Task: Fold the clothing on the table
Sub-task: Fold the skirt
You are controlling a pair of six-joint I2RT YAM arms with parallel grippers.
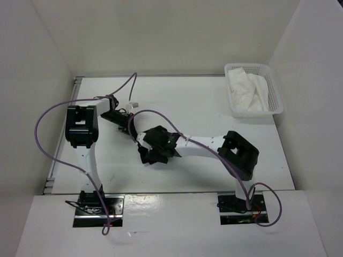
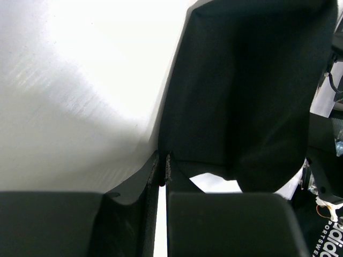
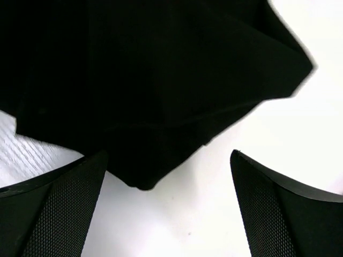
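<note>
The black clothing [image 2: 246, 96] lies bunched in the middle of the counter [image 1: 203, 107], between the two arms and well apart from the basket [image 1: 276, 104] at the far right. The left jaws are pressed together on a thin edge of it. The right jaws stand spread above a rumpled corner, gripping nothing. The left pinch looks shallow, so a pull may slip the hem free. If the right jaws close here, they could catch several layers and drag the heap crooked.

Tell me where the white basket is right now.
In the top view the white basket sits at the far right corner of the table, with a white cloth inside it.
</note>
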